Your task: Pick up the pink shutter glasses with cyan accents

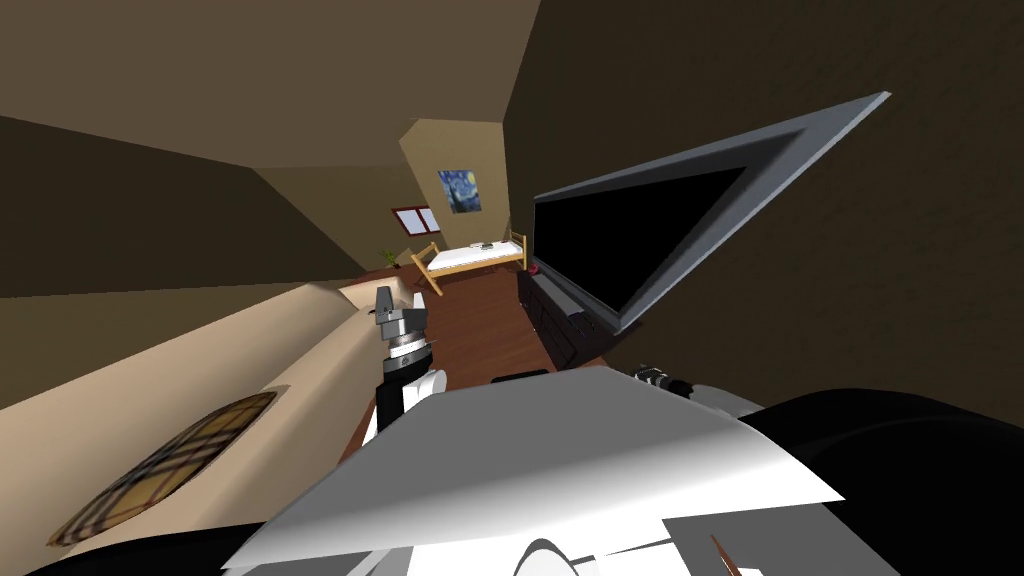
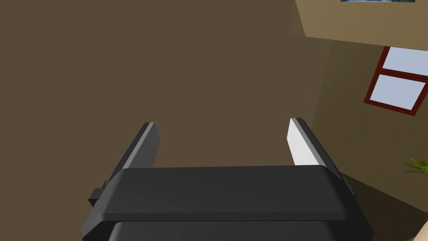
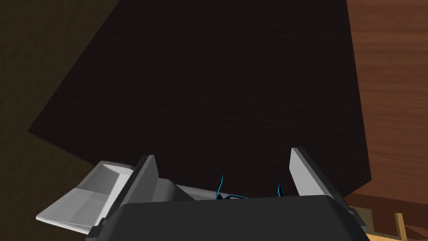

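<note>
The sofa is beige, its cushion tan plaid crossed with dark brown and pale lines. The floor is reddish-brown wood grain. The television has a black screen in a grey frame; the cabinet under it is near-black, with faint grain. Thin cyan lines show against it. The bed is white on a pale wood frame, the painting swirled blue and yellow, the window frame dark red, the plant green.

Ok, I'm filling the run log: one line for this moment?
right gripper open | over dark cabinet | glasses, cyan lines, well below jaws, ungripped | left gripper open
</note>
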You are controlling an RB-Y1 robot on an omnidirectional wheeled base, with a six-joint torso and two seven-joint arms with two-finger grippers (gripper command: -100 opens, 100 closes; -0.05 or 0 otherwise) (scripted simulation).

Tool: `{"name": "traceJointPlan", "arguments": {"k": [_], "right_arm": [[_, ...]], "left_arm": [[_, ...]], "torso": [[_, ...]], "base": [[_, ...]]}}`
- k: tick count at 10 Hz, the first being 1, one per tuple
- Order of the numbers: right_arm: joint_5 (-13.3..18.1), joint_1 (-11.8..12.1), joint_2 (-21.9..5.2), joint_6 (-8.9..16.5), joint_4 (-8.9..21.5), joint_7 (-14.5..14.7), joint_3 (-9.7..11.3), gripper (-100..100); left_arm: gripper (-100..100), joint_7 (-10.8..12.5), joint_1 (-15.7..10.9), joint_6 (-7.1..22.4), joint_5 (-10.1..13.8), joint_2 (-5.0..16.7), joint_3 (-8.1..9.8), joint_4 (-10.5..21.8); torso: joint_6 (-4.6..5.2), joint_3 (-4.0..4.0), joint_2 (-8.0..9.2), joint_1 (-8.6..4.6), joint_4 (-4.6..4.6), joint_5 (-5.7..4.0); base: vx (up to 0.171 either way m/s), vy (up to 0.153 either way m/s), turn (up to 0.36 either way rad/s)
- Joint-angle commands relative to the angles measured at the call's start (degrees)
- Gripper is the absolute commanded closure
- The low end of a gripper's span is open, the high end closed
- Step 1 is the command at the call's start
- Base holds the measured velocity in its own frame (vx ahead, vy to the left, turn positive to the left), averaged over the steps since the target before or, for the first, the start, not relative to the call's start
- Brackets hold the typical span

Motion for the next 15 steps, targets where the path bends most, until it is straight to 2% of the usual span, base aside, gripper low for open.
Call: {"name": "traceJointPlan", "arguments": {"k": [1, 2, 5, 6, 8, 10, 14, 15], "right_arm": [[0.96, 0.03, -1.45, 0.05, 2.86, 0.53, 0.64, -100], [0.96, 0.03, -1.45, 0.05, 3.82, 0.53, 0.64, -100], [1.93, -0.25, -2.96, 0.02, 7.84, 0.99, 1.75, -100], [1.93, -0.25, -2.96, 0.02, 8.05, 0.99, 1.75, -100], [2.61, -0.5, -3.9, -0.26, 11.61, 1.39, 2.82, -100], [3.05, -0.7, -4.38, -0.74, 14.4, 1.73, 3.86, -100], [3.48, -0.95, -3.82, -2.07, 17.91, 2.21, 5.91, -100], [3.5, -0.94, -3.44, -2.24, 18.0, 2.23, 6.18, -100]], "left_arm": [[0, 0.0, 0.0, 0.0, 0.0, 0.0, 0.0, 0.0], [0, 0.0, 0.01, 0.0, 0.0, -0.01, -0.01, 0.0], [0, 0.0, 0.01, 0.0, 0.0, 0.0, 0.01, -0.01], [0, 0.0, 0.01, 0.0, 0.0, 0.0, 0.0, 0.0], [0, 0.0, 0.0, 0.0, 0.0, 0.0, 0.0, 0.0], [0, 0.0, 0.02, 0.0, 0.0, 0.0, 0.0, -0.01], [0, 0.0, 0.01, 0.0, 0.0, 0.0, 0.0, -0.01], [0, 0.0, 0.01, 0.0, 0.0, 0.0, 0.01, -0.01]], "torso": [[0.0, 0.0, 0.0, 0.0, 0.0, 0.0], [0.0, -0.13, -0.23, 0.35, -0.05, 0.07], [0.03, -0.08, -0.11, -0.06, -0.04, 0.0], [-0.01, -0.14, -0.24, 0.04, -0.05, 0.01], [0.01, -0.05, -0.08, 0.0, -0.02, 0.01], [0.0, -0.3, -0.52, 0.28, -0.12, 0.06], [0.01, -0.22, -0.33, 0.05, -0.1, 0.03], [0.03, -0.14, -0.21, 0.03, -0.07, 0.02]], "base": [[0.2, 0.223, 0.137], [0.189, 0.167, 0.02], [0.171, 0.107, 0.068], [0.15, 0.097, 0.048], [0.176, 0.124, 0.116], [0.287, 0.172, 0.111], [0.228, 0.103, 0.111], [0.152, 0.055, 0.043]]}}
